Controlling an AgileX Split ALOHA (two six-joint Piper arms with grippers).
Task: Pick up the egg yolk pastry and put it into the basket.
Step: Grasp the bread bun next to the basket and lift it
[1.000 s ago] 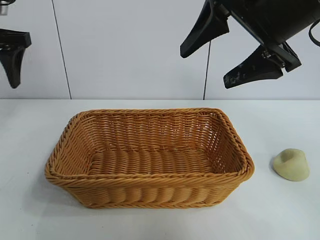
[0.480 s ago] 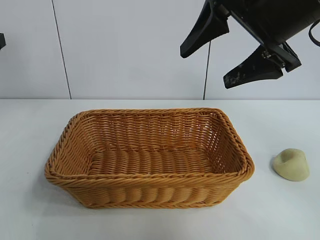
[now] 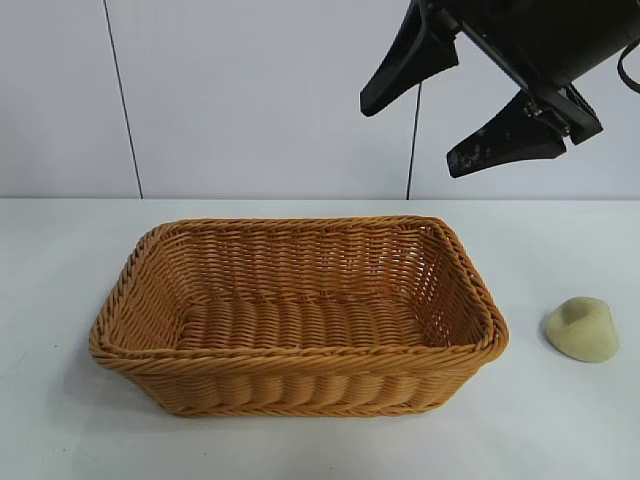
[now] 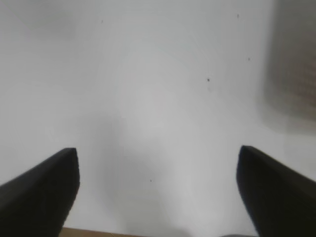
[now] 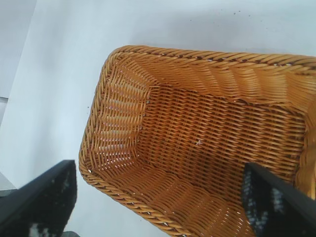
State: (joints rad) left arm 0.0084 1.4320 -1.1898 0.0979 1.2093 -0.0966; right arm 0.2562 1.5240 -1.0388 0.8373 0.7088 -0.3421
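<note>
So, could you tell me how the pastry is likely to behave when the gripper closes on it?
The pastry looks soft: its matte dome already carries a shallow dent, so a firm squeeze may mark it. It seems to sit on a broad base on the table, so it probably won't roll. Being small, it is likely light for the open right gripper.

The left gripper (image 4: 157, 190), seen a second ago at the exterior view's nine o'clock edge, has withdrawn from that view.
</note>
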